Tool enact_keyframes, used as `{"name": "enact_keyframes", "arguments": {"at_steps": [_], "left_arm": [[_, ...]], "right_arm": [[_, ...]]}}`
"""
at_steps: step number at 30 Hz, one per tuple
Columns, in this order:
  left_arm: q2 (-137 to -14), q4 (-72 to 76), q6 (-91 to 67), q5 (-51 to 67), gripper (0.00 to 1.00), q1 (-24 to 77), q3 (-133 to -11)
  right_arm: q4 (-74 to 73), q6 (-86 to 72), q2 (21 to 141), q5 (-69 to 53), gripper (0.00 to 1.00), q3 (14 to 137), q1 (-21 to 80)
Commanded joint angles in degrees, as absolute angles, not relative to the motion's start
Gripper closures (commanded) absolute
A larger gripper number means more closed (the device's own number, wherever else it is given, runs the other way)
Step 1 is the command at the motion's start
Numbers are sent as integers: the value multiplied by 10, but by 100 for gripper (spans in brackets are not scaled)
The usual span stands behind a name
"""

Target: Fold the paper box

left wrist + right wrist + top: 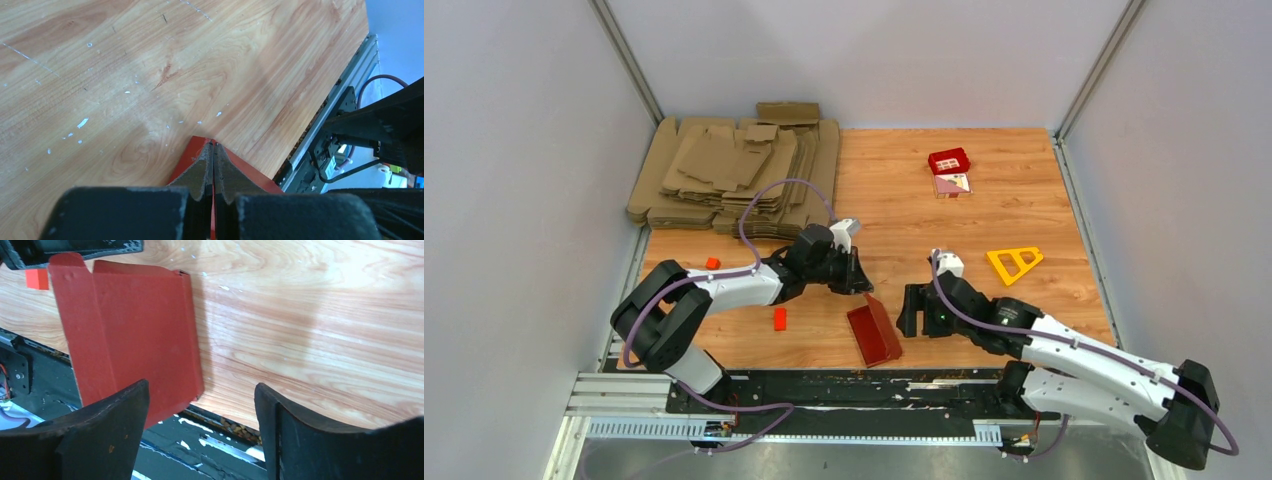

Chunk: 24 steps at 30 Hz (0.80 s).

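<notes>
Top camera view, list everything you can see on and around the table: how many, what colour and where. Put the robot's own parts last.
paper box: one, bright red, near edge of the table, between the two arms
cardboard sheets: one stack, brown, far left corner
small blocks: two, orange-red, near left, by the left arm
tile: one, red, far side, right of centre
card: one, pink and white, just nearer than the tile
triangle frame: one, yellow, right side
table: one, wood-grain
left gripper: one, black, jaws shut on the paper box
right gripper: one, black, jaws open beside the paper box
</notes>
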State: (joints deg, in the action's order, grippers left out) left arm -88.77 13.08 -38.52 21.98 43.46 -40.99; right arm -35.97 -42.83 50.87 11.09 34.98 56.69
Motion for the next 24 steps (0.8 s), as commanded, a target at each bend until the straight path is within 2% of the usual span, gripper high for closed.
{"name": "enact_keyframes", "arguments": {"at_steps": [1, 5, 9, 13, 21, 24], "left_arm": [[-878, 141, -376, 216, 100, 437, -413], [-880, 127, -365, 210, 100, 437, -423], [-883, 119, -362, 213, 100, 437, -433], [-880, 115, -365, 214, 100, 437, -436], [-888, 125, -369, 222, 100, 437, -432], [-893, 134, -374, 231, 100, 437, -433]], "right_arm": [[-441, -440, 480, 141, 22, 349, 565], [-437, -410, 488, 65, 19, 338, 567], [-318, -385, 480, -10, 9, 272, 595], [-271, -381, 476, 27, 7, 236, 617], [-206, -344, 490, 47, 6, 230, 619], [-171, -313, 487, 54, 13, 229, 619]]}}
